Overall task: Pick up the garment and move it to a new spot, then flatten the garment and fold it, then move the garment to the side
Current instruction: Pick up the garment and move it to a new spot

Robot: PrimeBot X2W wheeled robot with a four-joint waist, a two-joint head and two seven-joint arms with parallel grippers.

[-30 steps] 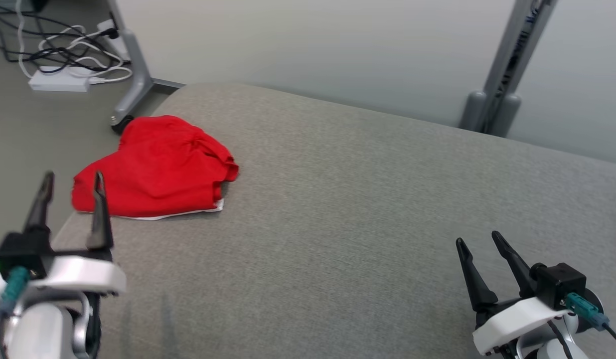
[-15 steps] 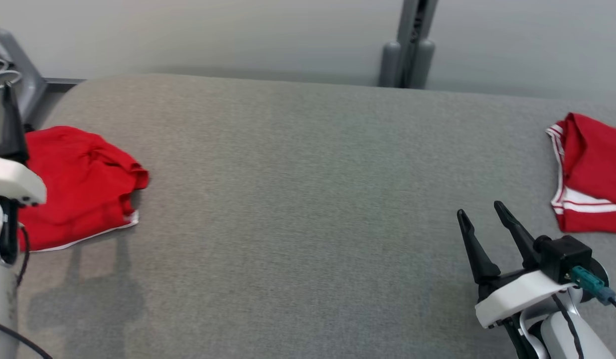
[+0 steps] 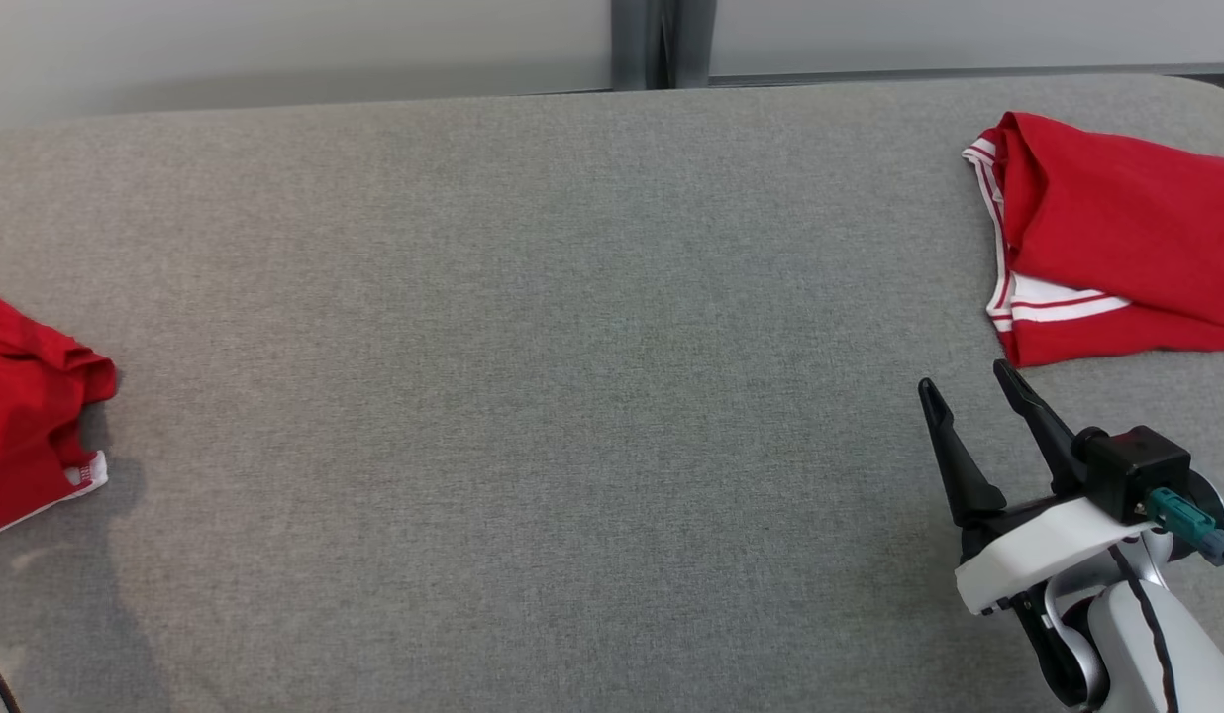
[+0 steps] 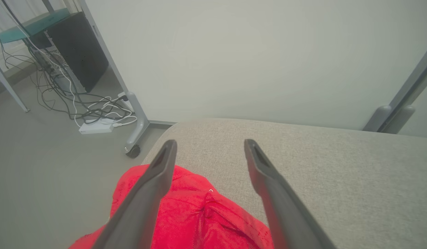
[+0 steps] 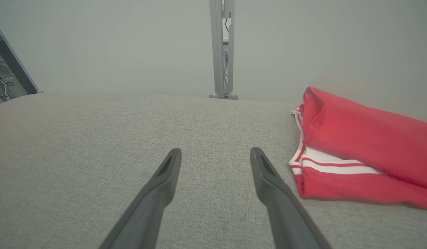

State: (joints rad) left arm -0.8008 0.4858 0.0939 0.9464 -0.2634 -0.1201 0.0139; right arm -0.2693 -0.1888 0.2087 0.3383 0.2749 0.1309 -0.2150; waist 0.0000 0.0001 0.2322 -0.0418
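Note:
A crumpled red garment (image 3: pixel 28 416) lies at the left edge of the grey padded table (image 3: pixel 533 327). In the left wrist view the same garment (image 4: pixel 199 214) sits just below my left gripper (image 4: pixel 210 143), which hovers open above it with nothing between its fingers. A second red garment with white stripes (image 3: pixel 1107 238) lies folded at the table's right end. My right gripper (image 3: pixel 966 377) stands open just in front of it, apart from the cloth. In the right wrist view the striped garment (image 5: pixel 365 138) lies to the right of my right gripper (image 5: pixel 216 151).
A pale wall runs behind the table, with a grey post (image 3: pixel 662 40) at its far edge. Off the table's left end the floor holds a wheeled frame leg (image 4: pixel 134 150), a white power strip with tangled cables (image 4: pixel 96 128) and a black cabinet (image 4: pixel 78 52).
The head camera has swung right, so the left garment slid to the picture's edge and the striped garment came into view. The left gripper passed out of the head view. Both grippers stay open.

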